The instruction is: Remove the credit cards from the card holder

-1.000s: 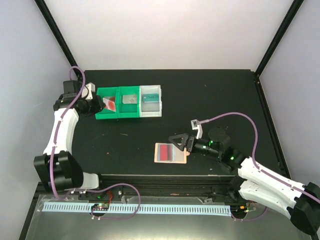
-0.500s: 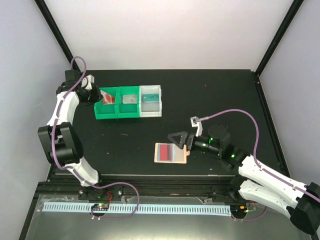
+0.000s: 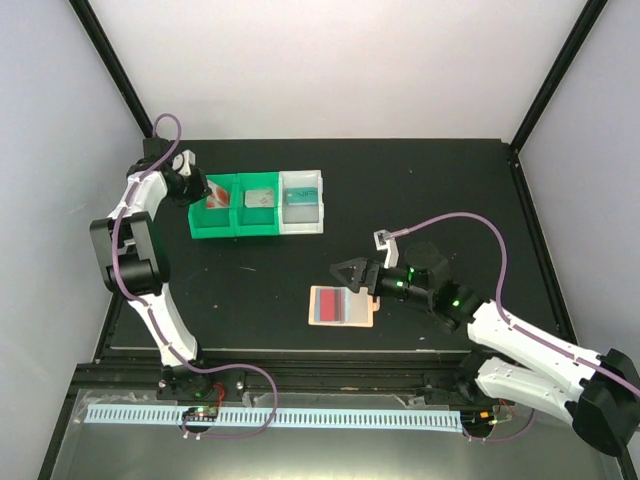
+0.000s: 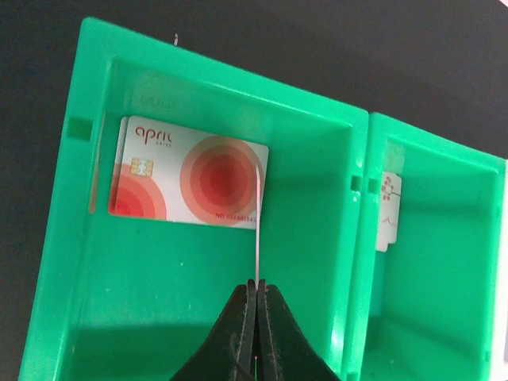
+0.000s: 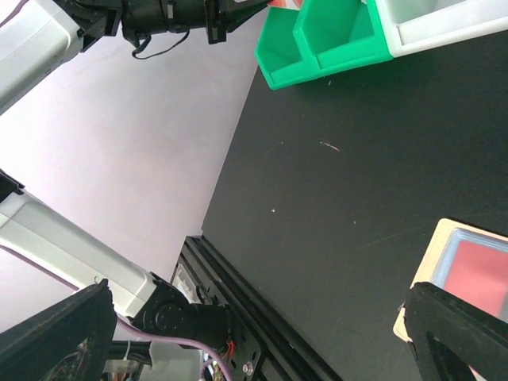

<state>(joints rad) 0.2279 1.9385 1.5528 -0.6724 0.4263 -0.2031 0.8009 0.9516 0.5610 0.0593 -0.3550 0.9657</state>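
The card holder (image 3: 342,306) lies open on the black table, a tan wallet with blue-grey pockets and a red-pink credit card (image 3: 326,304) still in it. My right gripper (image 3: 350,278) hovers open just above its far right corner; in the right wrist view only the wallet's corner (image 5: 432,248) shows by the fingers (image 5: 456,333). My left gripper (image 4: 256,284) is shut on a thin card (image 4: 258,222) seen edge-on, over the green bin's left compartment (image 4: 159,302). A red-pink "april" card (image 4: 186,182) leans there.
The green bin (image 3: 236,228) has a grey card (image 3: 259,198) in its middle compartment. A white bin (image 3: 303,225) joined on its right holds a teal card (image 3: 303,197). Both stand at the table's far left. Black frame posts rise at the back corners.
My left arm has folded back and brought its gripper down over the bin's far left end. The right gripper has crept slightly left and away from me, still open.
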